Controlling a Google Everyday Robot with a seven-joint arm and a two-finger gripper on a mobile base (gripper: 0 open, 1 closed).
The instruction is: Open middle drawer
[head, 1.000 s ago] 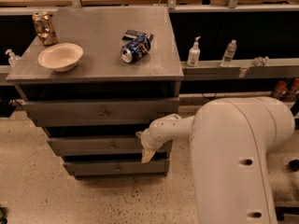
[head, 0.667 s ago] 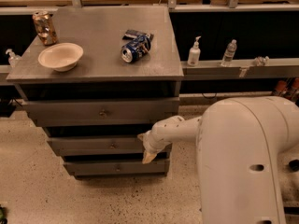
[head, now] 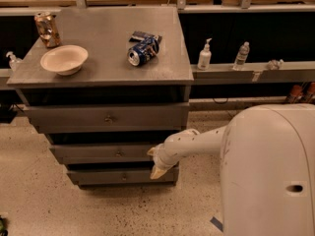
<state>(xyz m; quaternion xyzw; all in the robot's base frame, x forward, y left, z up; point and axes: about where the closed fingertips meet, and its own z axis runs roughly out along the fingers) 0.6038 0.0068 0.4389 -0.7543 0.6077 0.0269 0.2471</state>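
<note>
Camera view looks down on a grey bench (head: 108, 70) with three drawers in its front, and we find the gripper (head: 158, 170) low at the right end of the middle drawer (head: 93, 153), its pale end pointing down across the dark gap toward the bottom drawer (head: 108, 177). The gripper is open and has hold of nothing. The middle drawer stretches away to the picture's left of the gripper, its small round knob (head: 118, 154) well apart from the gripper on that side. Above the gripper sits the larger top drawer (head: 74, 118). Higher still, on the bench top, a crushed blue can (head: 142, 50) lies on its side almost straight above the gripper, while a pale bowl (head: 64, 59) and an upright coppery can (head: 47, 29) stand farther up and to the left. A white arm (head: 197, 144) leads rightward from the gripper.
</note>
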